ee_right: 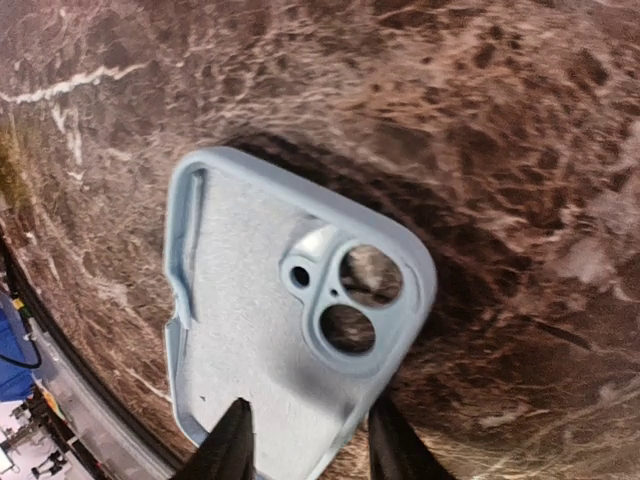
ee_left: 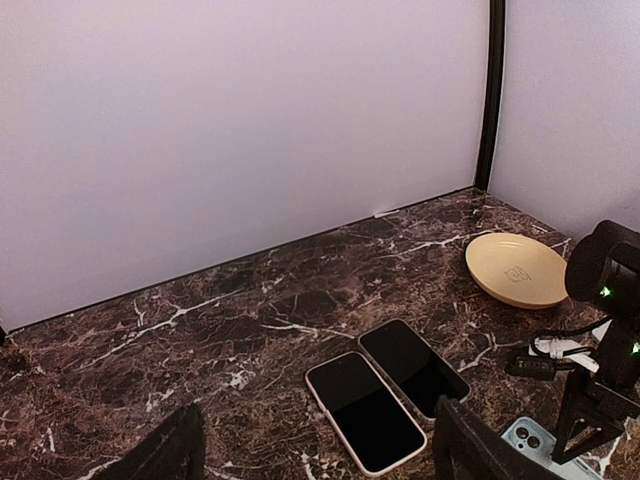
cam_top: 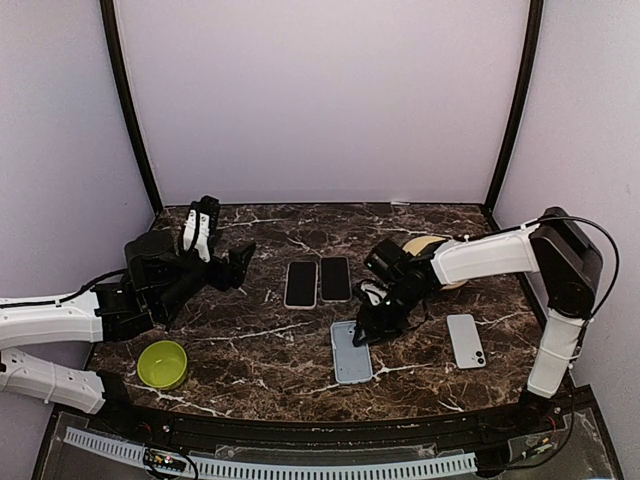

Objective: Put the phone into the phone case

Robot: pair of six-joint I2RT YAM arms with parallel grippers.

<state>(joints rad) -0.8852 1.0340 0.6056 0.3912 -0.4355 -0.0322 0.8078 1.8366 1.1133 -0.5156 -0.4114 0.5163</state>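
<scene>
Presently the phone case, light blue, is lying flat on the marble table toward its near edge. It is lying open side up, with its bare inner floor showing and its camera cut-out at the far end.

The right gripper is hanging over that camera end with its fingers standing apart. One finger is sitting over the case floor and the other just outside the rim, so the corner wall is lying between them. Whether either finger is touching the case cannot be told.

Just beyond the case, a pale-rimmed phone and a dark-rimmed phone are lying screen up, side by side. A face-down phone, pale-backed, is lying to the right of the case, apart from it.

A beige plate is sitting behind the right arm, partly hidden by it in the top view. A green bowl is sitting at the near left.

The left gripper is hovering over the left of the table, well apart from the case, with its fingers spread wide and gripping nothing.
</scene>
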